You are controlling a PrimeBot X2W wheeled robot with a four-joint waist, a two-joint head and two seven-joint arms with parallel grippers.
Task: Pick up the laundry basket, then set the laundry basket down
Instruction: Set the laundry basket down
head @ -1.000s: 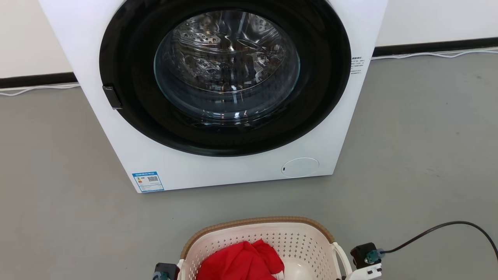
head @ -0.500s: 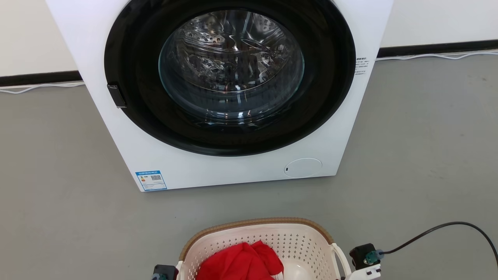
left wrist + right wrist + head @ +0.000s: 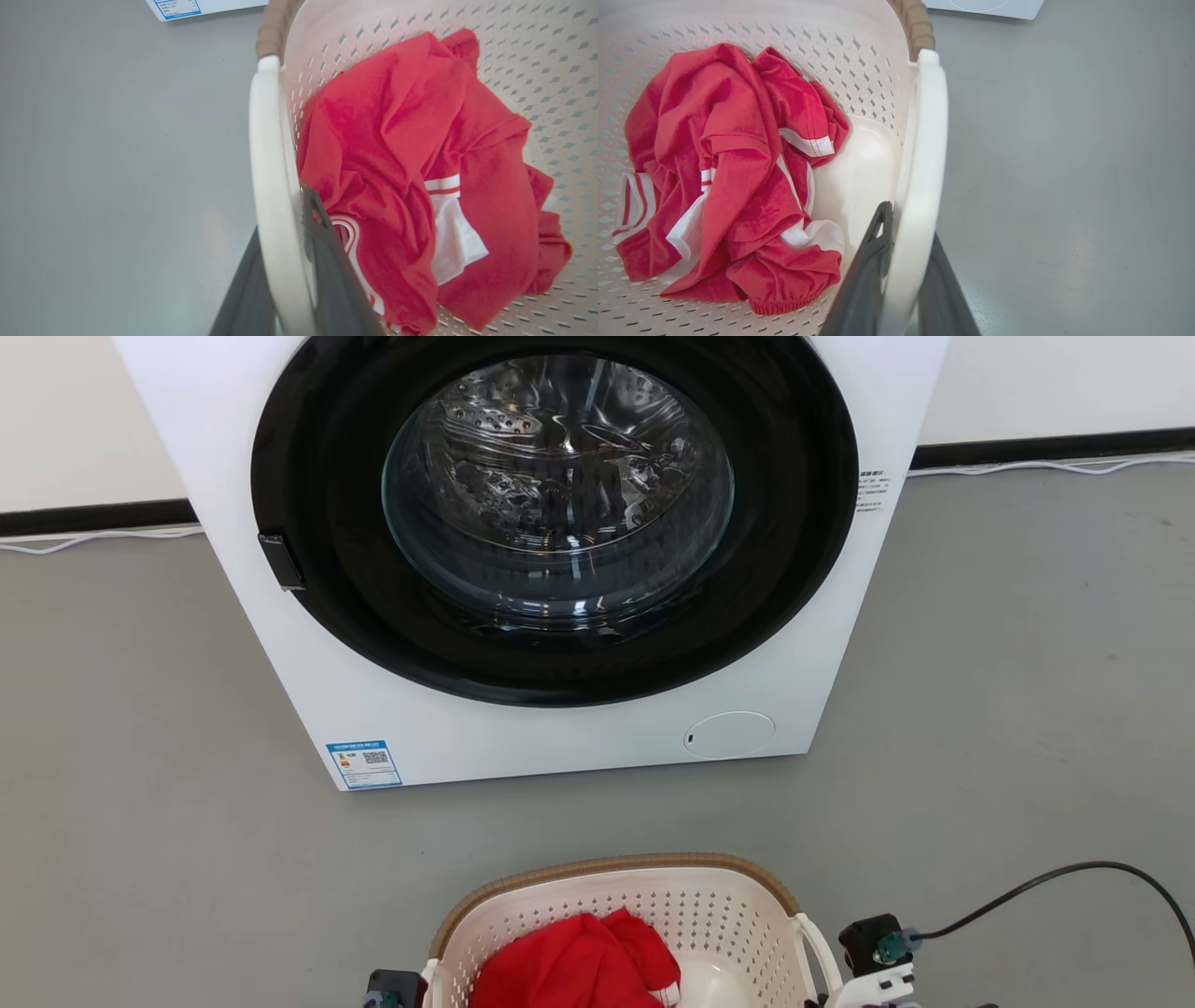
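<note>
Grey floor (image 3: 140, 728) under white washing machine (image 3: 551, 551) (white cable (image 3: 103, 534) along wall)

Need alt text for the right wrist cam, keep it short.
The right gripper is shut on the white loop handle of a cream-white perforated plastic laundry basket with a brown woven-look rim. A crumpled red garment with white trim lies inside the basket, and bare grey floor lies beyond the handle.

The small cream-white perforated plastic laundry basket (image 3: 616, 870) stands before the big white front-loading washing machine (image 3: 560, 751), apart from it, with grey floor (image 3: 140, 756) between. A crumpled red cloth garment (image 3: 579, 966) lies in the basket, toward its left. The left gripper (image 3: 282, 219) straddles the left loop handle (image 3: 266, 140), and the right gripper (image 3: 910, 224) the right loop handle (image 3: 924, 140) — one finger inside, one outside.
</note>
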